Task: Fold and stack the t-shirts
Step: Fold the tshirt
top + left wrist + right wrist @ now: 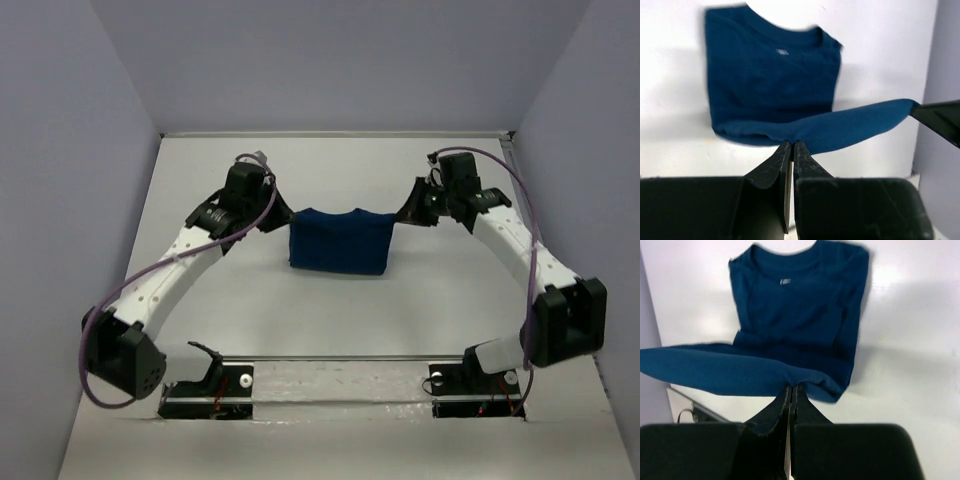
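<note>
Top view: navy t-shirt point(338, 240) lies folded mid-surface point(330, 320), with the left arm point(190, 255) and right arm point(505, 235) at its two sides. Left wrist: left fingers point(771, 170) together, clamped on a raised band of t-shirt cloth. Right wrist: right fingers point(767, 415) together, clamped on the same band's other end.

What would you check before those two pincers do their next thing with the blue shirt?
1. Grip of left pincer on the t-shirt's lifted edge: ok.
2. Grip of right pincer on that edge: ok.
3. Edge spans from one pincer to the other: ok.
4. Collar end lying flat on the table: ok.
5. Hidden lower layers lined up: cannot tell.
</note>
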